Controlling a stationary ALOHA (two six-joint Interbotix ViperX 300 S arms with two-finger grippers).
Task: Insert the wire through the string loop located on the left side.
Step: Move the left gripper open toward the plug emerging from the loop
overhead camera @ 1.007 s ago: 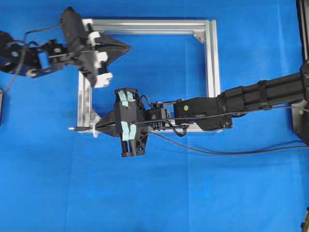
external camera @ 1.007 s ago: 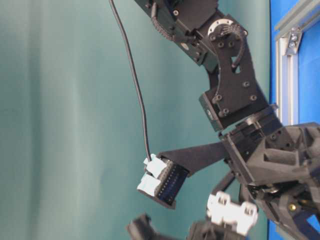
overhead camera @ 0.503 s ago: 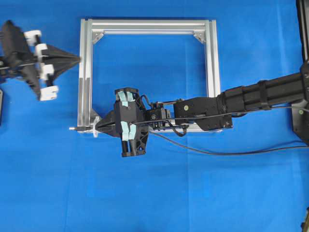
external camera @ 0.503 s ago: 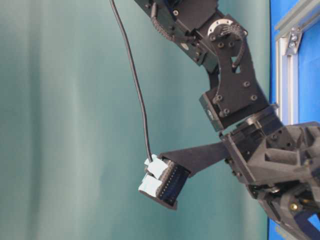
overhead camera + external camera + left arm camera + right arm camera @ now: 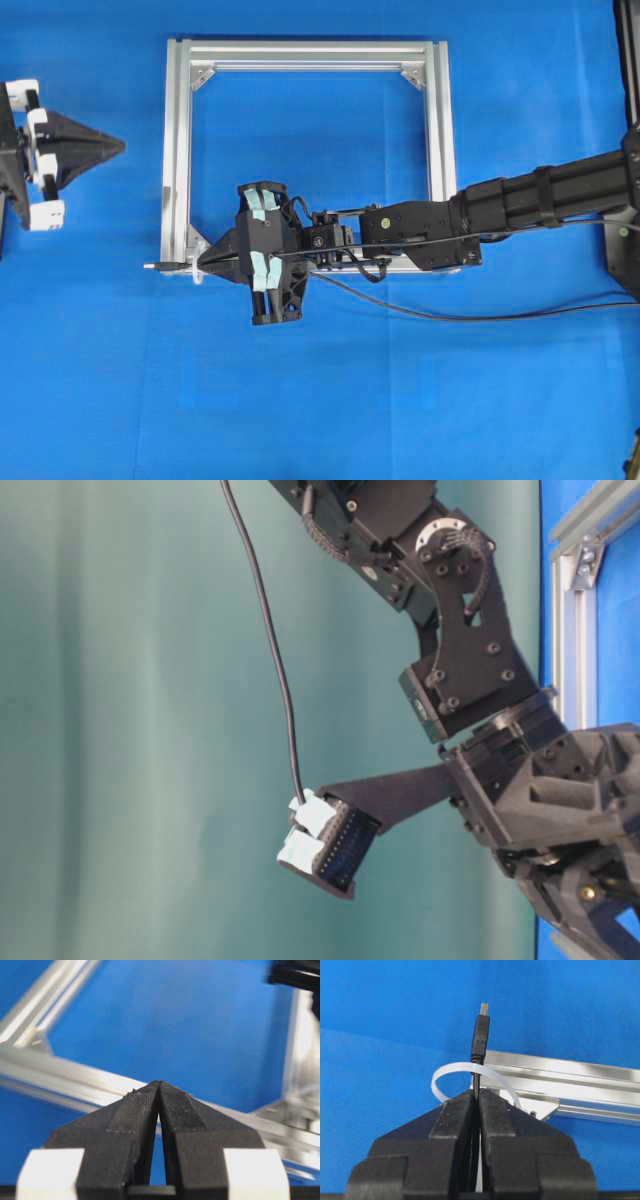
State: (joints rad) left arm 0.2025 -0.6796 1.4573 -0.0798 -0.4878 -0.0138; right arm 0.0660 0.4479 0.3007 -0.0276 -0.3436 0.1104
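My right gripper is shut on the thin black wire at the silver frame's lower left corner. The wire's grey-black plug tip sticks out past the fingertips and beyond the frame's left bar. The whitish string loop arches just ahead of the fingers, and the wire crosses its band with the plug on the far side. The rest of the wire trails off to the right. Out to the left of the frame, my left gripper is shut with nothing between its fingers.
The square aluminium frame lies flat on the blue table, with triangular brackets in its corners. My right arm reaches across the frame's lower bar. In the table-level view the right arm's black links stand close before the frame.
My left gripper has pulled back leftward, from above the frame's upper left corner to well outside the frame. The right gripper and the wire have not moved.
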